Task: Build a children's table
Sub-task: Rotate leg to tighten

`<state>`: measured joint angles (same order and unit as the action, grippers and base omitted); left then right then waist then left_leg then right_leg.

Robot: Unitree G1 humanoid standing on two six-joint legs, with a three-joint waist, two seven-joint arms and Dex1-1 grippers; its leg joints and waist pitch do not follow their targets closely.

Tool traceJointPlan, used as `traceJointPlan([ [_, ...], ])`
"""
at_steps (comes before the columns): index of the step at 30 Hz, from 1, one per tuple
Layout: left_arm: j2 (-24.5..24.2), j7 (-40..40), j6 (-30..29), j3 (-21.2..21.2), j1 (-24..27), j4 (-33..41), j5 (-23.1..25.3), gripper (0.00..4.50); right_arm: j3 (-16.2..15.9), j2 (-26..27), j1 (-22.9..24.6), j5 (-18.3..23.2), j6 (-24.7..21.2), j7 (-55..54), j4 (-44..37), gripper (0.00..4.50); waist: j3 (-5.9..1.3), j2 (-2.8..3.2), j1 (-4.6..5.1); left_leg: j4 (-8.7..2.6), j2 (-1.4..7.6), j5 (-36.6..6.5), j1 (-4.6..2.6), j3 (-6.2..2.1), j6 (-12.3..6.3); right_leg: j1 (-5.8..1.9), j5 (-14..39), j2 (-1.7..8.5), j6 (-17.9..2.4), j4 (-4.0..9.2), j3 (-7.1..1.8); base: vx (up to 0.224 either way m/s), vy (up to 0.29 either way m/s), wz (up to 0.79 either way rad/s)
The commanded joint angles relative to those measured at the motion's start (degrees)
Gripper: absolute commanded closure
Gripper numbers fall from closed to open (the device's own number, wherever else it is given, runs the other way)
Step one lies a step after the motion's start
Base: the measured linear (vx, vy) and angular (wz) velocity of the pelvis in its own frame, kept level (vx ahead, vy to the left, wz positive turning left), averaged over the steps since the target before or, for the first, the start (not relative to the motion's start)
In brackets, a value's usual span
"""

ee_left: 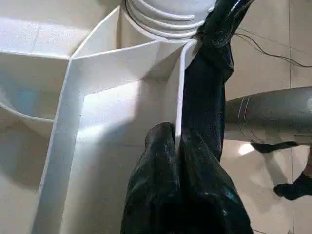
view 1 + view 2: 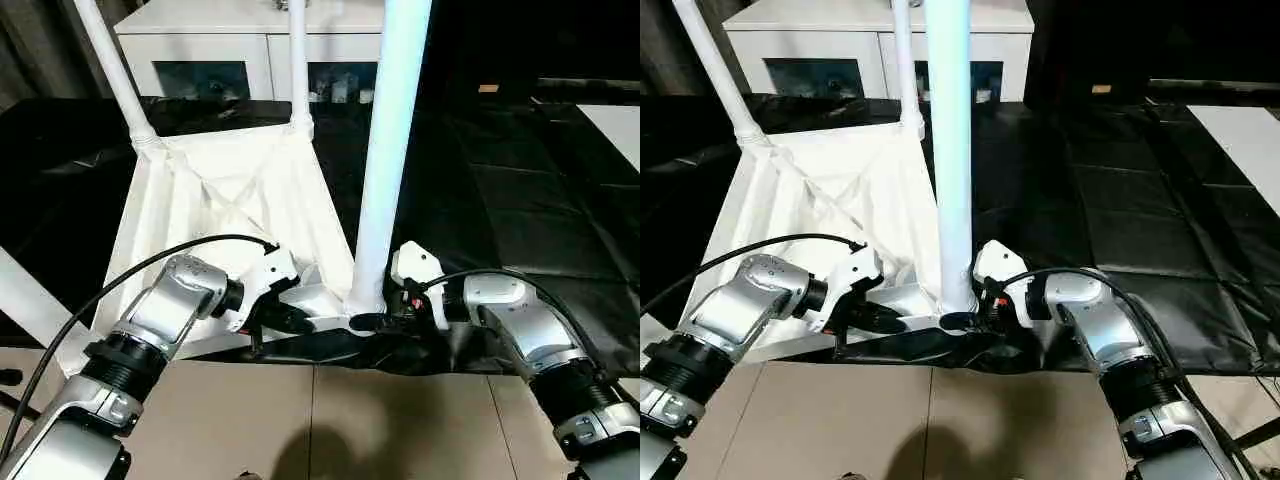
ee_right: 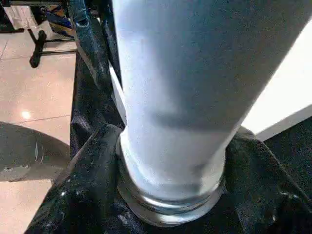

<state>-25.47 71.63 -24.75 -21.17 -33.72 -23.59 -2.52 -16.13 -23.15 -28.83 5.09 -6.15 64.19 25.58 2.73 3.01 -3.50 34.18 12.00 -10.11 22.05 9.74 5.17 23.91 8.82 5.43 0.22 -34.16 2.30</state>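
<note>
The children's table top [image 2: 225,205] is lying ribbed underside up at the near edge of the black tabletop [image 2: 520,200]. Four white legs are standing in its corner sockets: two far ones [image 2: 115,75] [image 2: 298,65], their tops cut off, and two near ones [image 2: 385,160]. The left end effector [image 1: 175,146] is pinching the top's thin rim. The right end effector [image 3: 170,195] is wrapping the near right leg's base, fingers [image 3: 92,180] spread around it.

The white table top [image 2: 235,200] lies ribbed underside up on the black desk [image 2: 520,200], with four tapered white legs [image 2: 390,150] standing in its corner sockets.
</note>
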Motion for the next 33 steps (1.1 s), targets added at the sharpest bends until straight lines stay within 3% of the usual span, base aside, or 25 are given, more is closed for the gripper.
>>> traceJointPlan([
  [1,0.1,2.3,-0.4,-0.1,-0.5,1.2,-1.5,4.5,-0.4,0.2,-0.3,-0.2,-0.1,0.2,0.8,1.77,-4.14,-0.31,0.24,-3.98,0.21,-12.4,-0.92,0.57,-3.63,-3.22,9.9,1.24,-14.7,3.18,-0.86,0.0,0.0,0.0],
  [6,-0.1,2.6,-0.8,-0.2,-0.3,1.4,-1.6,4.5,0.3,0.8,0.0,0.5,-0.7,0.4,1.1,1.79,-4.17,-0.26,0.22,-3.98,0.21,-12.4,-0.89,0.54,-3.6,-3.28,9.9,1.29,-14.8,3.15,-0.86,0.0,0.0,0.0],
  [7,0.5,0.8,-1.0,0.2,-0.4,0.9,-1.2,4.5,2.4,2.7,-0.4,0.7,-1.3,-4.5,2.9,1.79,-4.16,-0.47,0.3,-3.96,0.17,-12.1,-0.8,0.57,-3.6,-3.28,10.0,1.31,-14.7,3.15,-0.9,0.0,0.0,0.0],
  [8,1.4,-1.7,-0.9,0.6,-0.6,0.0,-0.5,4.5,4.6,4.8,-1.0,0.9,-2.1,-10.3,4.9,1.79,-4.11,-0.31,0.41,-4.0,0.14,-12.2,-0.75,0.56,-3.46,-3.2,10.3,1.34,-14.7,3.14,-0.9,0.0,0.0,0.0],
  [9,1.4,-1.7,-0.9,0.6,-0.6,0.0,-0.5,4.5,4.6,4.8,-1.0,0.9,-2.1,-10.3,4.9,1.79,-4.04,-0.22,0.54,-4.06,0.13,-12.4,-0.75,0.52,-3.15,-3.13,10.9,1.39,-14.6,3.24,-0.92,0.0,0.0,0.0],
  [11,4.0,-7.5,-1.8,1.9,-1.7,-2.6,0.5,4.5,6.2,7.0,-1.1,0.8,-3.8,-15.9,5.6,1.79,-4.01,-0.63,1.0,-4.22,-0.07,-13.0,-0.58,0.38,-2.18,-3.4,12.6,1.27,-13.8,3.33,-0.76,0.0,0.0,0.0],
  [12,6.9,-13.9,-2.6,3.5,-3.0,-5.6,1.4,4.5,7.3,9.1,-0.8,0.5,-5.7,-20.9,5.7,1.79,-3.84,-0.39,1.25,-4.27,0.0,-14.8,-1.0,0.43,-1.4,-3.02,15.0,1.24,-13.2,3.67,-0.86,0.0,0.0,0.0],
  [14,10.2,-20.9,-2.4,4.8,-5.1,-9.8,2.5,4.5,8.5,12.2,-0.5,-0.6,-8.7,-28.8,5.3,1.79,-3.9,-0.56,1.36,-4.28,-0.16,-14.6,-0.92,0.42,-0.99,-3.1,15.6,1.2,-12.5,3.85,-0.86,0.0,0.0,0.0],
  [17,12.7,-26.4,-1.0,5.9,-7.2,-14.0,3.0,4.5,10.4,15.2,-0.6,-0.6,-12.2,-35.6,5.5,1.79,-3.99,-0.76,1.44,-4.26,-0.39,-14.3,-0.77,0.34,-0.85,-3.23,16.7,1.34,-11.5,4.05,-0.83,0.0,0.0,0.0],
  [20,16.2,-33.0,2.2,6.3,-10.5,-19.8,4.3,4.5,14.2,19.9,-2.0,-0.5,-14.5,-46.2,8.3,1.79,-3.91,-0.7,1.52,-4.2,-0.55,-14.4,-0.9,0.46,-1.08,-2.71,18.2,1.25,-10.7,4.53,-0.89,0.0,0.0,0.0],
  [23,18.9,-36.0,5.6,5.9,-12.7,-24.2,5.7,4.5,12.6,20.4,-4.0,-4.2,-12.2,-51.0,11.0,1.79,-3.87,-0.38,1.4,-4.43,-0.42,-15.7,-0.98,0.25,-0.48,-2.79,19.6,1.33,-9.8,4.76,-0.74,0.0,0.0,0.0],
  [27,19.8,-35.2,7.9,5.4,-13.2,-25.6,5.9,4.5,15.1,21.2,-5.6,-2.7,-12.5,-53.0,12.2,1.79,-3.86,-0.36,1.52,-4.52,-0.46,-17.2,-0.94,0.23,-0.67,-2.82,18.6,1.35,-10.1,4.82,-0.76,0.0,0.0,0.0],
  [28,19.7,-34.7,8.6,5.2,-12.9,-25.5,5.8,4.5,15.1,21.1,-5.6,-2.5,-12.6,-52.3,12.1,1.79,-3.97,-0.71,1.49,-4.54,-0.4,-16.6,-0.81,0.21,-1.02,-3.03,17.6,1.36,-10.3,4.67,-0.75,0.0,0.0,0.0],
  [29,19.7,-34.7,8.6,5.2,-12.9,-25.5,5.8,4.5,15.1,21.1,-5.6,-2.5,-12.6,-52.3,12.1,1.44,-3.97,-0.71,1.49,-4.54,-0.4,-16.6,-0.81,0.21,-1.02,-3.03,17.6,1.36,-10.3,4.67,-0.75,0.0,0.0,0.0],
  [30,19.5,-34.1,10.3,5.3,-12.8,-26.1,5.5,4.5,15.7,21.4,-5.2,-2.1,-13.1,-51.7,11.1,1.23,-4.0,-1.22,1.41,-4.49,-0.33,-15.9,-0.77,0.3,-1.36,-3.03,16.7,1.4,-10.6,4.58,-0.79,0.0,0.0,0.0],
  [31,19.3,-33.6,11.2,5.4,-12.6,-26.4,5.3,4.5,16.2,21.6,-4.8,-2.0,-13.3,-51.6,10.2,1.09,-3.96,-0.9,1.22,-4.49,-0.36,-15.4,-0.73,0.26,-1.65,-3.07,16.7,1.49,-10.7,4.51,-0.81,0.0,0.0,0.0],
  [33,19.0,-33.0,11.6,5.3,-12.4,-26.2,5.3,4.5,16.0,21.5,-4.5,-2.2,-13.3,-51.4,9.7,1.03,-3.93,-0.9,1.28,-4.51,-0.28,-15.4,-0.74,0.27,-1.78,-3.01,16.5,1.52,-10.9,4.49,-0.83,0.0,0.0,0.0],
])
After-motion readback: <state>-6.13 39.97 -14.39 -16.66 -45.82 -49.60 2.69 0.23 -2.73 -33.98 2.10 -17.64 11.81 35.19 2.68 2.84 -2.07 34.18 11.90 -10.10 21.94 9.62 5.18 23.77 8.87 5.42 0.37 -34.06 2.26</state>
